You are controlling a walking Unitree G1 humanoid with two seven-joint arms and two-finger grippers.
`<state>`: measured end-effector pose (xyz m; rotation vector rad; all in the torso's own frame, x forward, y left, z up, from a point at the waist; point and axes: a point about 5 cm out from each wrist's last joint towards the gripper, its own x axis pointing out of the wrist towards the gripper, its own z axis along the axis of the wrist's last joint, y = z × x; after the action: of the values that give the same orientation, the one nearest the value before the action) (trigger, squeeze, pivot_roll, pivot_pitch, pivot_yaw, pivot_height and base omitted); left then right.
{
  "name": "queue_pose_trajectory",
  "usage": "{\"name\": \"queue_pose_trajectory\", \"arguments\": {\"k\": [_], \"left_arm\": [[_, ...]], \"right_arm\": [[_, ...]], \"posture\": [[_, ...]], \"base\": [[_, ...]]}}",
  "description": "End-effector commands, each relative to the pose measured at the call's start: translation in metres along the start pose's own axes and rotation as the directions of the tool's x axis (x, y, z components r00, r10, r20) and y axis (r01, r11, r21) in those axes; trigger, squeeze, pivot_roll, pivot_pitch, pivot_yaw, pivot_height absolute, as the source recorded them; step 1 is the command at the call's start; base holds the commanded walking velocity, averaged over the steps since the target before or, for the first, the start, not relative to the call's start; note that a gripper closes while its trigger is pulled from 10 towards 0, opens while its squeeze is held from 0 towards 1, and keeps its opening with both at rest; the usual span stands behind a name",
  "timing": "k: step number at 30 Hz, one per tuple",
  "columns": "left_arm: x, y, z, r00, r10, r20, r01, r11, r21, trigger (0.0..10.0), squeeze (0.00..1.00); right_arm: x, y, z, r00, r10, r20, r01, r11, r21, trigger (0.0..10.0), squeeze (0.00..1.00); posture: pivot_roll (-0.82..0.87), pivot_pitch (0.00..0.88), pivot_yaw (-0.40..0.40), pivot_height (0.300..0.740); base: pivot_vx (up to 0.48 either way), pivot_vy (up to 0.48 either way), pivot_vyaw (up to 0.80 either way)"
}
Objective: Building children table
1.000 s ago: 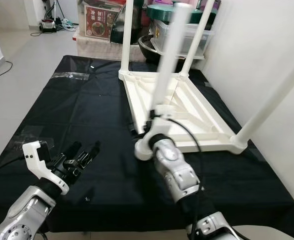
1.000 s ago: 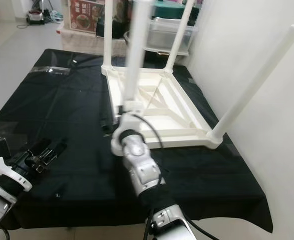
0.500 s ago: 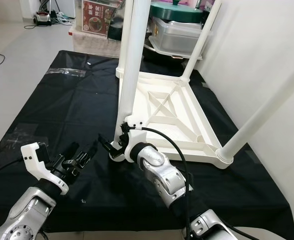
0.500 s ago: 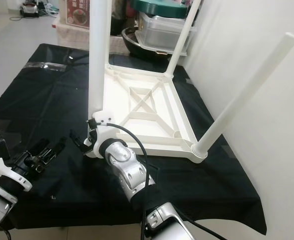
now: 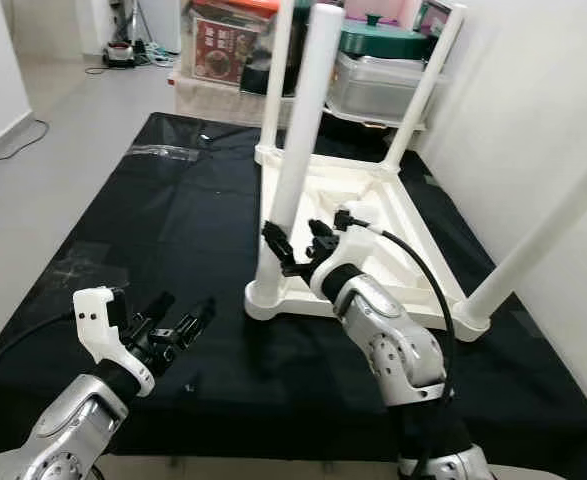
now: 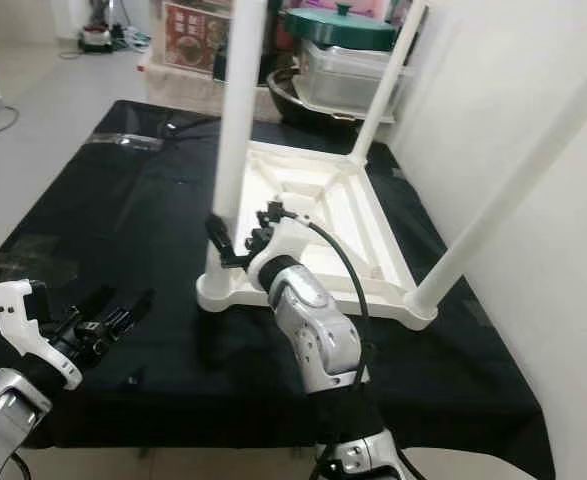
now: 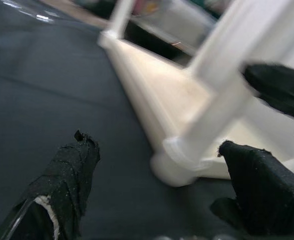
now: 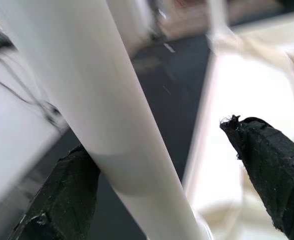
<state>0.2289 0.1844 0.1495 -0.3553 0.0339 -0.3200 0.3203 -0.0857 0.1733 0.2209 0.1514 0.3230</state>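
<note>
Right gripper [image 5: 295, 247]: fingers spread, straddling the near leg [image 5: 300, 150] w/o clamping it; one finger each side in the right wrist view. Left gripper [image 5: 181, 328]: fingers parted, holding nothing, low over the black cloth [image 5: 163, 220], near the table corner.

Table [image 5: 373, 225] lies upside down on the cloth; four legs stand up in their corner sockets.

Step, as judged: seating the near leg. Procedure: centre leg betw. fingers, grip low near socket, keep leg vertical, press straight down. Avoid side load; frame may slide on cloth.
</note>
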Motion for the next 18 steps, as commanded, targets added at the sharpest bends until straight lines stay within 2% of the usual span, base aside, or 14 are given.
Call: {"name": "queue_pose_trajectory", "arguments": {"k": [1,2,3,4,5,6,8,9,10,11,12,13,14,18], "left_arm": [[-0.001,-0.001,-0.001,1.0,0.022,-0.011,-0.022,0.998,0.063,10.0,0.0],[-0.002,-0.003,-0.001,0.999,0.03,-0.013,-0.028,0.992,0.127,10.0,0.0],[-0.002,-0.003,-0.001,0.999,0.03,-0.013,-0.028,0.992,0.127,10.0,0.0],[-0.002,-0.007,-0.002,0.999,0.03,-0.019,-0.025,0.979,0.204,10.0,0.0],[-0.002,-0.007,-0.002,0.999,0.03,-0.019,-0.025,0.979,0.204,10.0,0.0],[-0.003,-0.011,-0.003,0.999,0.024,-0.023,-0.017,0.96,0.28,10.0,0.0],[-0.003,-0.011,-0.003,0.999,0.024,-0.023,-0.017,0.96,0.28,10.0,0.0],[-0.003,-0.015,-0.004,1.0,0.018,-0.02,-0.009,0.937,0.35,10.0,0.0],[-0.003,-0.015,-0.004,1.0,0.018,-0.02,-0.009,0.937,0.35,10.0,0.0],[-0.003,-0.017,-0.005,1.0,0.017,-0.023,-0.007,0.918,0.397,10.0,0.0],[-0.003,-0.017,-0.005,1.0,0.017,-0.023,-0.007,0.918,0.397,10.0,0.0],[-0.002,-0.018,-0.005,1.0,0.026,-0.015,-0.017,0.907,0.422,10.0,0.0],[-0.002,-0.018,-0.005,1.0,0.026,-0.015,-0.017,0.907,0.422,10.0,0.0],[-0.002,-0.015,-0.011,0.996,0.084,-0.014,-0.068,0.887,0.456,10.0,0.0]], "right_arm": [[-0.011,-0.041,-0.013,0.972,-0.216,-0.089,0.214,0.976,-0.036,10.0,0.0],[-0.014,-0.044,-0.017,0.967,-0.223,-0.121,0.211,0.972,-0.099,10.0,0.0],[-0.014,-0.044,-0.017,0.967,-0.223,-0.121,0.211,0.972,-0.099,10.0,0.0],[-0.015,-0.046,-0.02,0.959,-0.221,-0.176,0.2,0.971,-0.132,10.0,0.0],[-0.015,-0.046,-0.02,0.959,-0.221,-0.176,0.2,0.971,-0.132,10.0,0.0],[-0.016,-0.046,-0.02,0.965,-0.199,-0.172,0.175,0.974,-0.143,10.0,0.0],[-0.016,-0.046,-0.02,0.965,-0.199,-0.172,0.175,0.974,-0.143,10.0,0.0],[-0.019,-0.044,-0.018,0.973,-0.162,-0.165,0.135,0.977,-0.162,10.0,0.0],[-0.019,-0.044,-0.018,0.973,-0.162,-0.165,0.135,0.977,-0.162,10.0,0.0],[-0.021,-0.041,-0.016,0.983,-0.118,-0.144,0.091,0.979,-0.183,10.0,0.0],[-0.021,-0.041,-0.016,0.983,-0.118,-0.144,0.091,0.979,-0.183,10.0,0.0],[-0.025,-0.033,-0.009,0.996,-0.035,-0.087,0.02,0.985,-0.173,10.0,0.0],[-0.025,-0.033,-0.009,0.996,-0.035,-0.087,0.02,0.985,-0.173,10.0,0.0],[-0.028,-0.036,0.01,1.0,-0.002,0.03,0.007,0.987,-0.163,10.0,0.0]], "posture": [[0.06,0.0,-0.131,0.74],[0.06,0.0,-0.128,0.74],[0.06,0.0,-0.128,0.74],[0.05,0.0,-0.119,0.74],[0.05,0.0,-0.119,0.74],[0.05,0.0,-0.114,0.74],[0.05,0.0,-0.114,0.74],[0.05,0.0,-0.107,0.74],[0.05,0.0,-0.107,0.74],[0.05,0.0,-0.104,0.74],[0.05,0.0,-0.104,0.74],[0.05,0.0,-0.096,0.74],[0.05,0.0,-0.096,0.74],[0.07,0.0,-0.103,0.74]], "base": [[0.0,0.0,0.0],[0.0,0.0,0.0],[0.0,0.0,0.0],[0.0,0.0,0.0],[0.0,0.0,0.0],[0.0,0.0,0.0],[0.0,0.0,0.0],[0.0,0.0,0.0],[0.0,0.0,0.0],[0.0,0.0,0.0],[0.0,0.0,0.0],[0.0,0.0,0.0],[0.0,0.0,0.0],[0.0,0.0,0.0]]}}
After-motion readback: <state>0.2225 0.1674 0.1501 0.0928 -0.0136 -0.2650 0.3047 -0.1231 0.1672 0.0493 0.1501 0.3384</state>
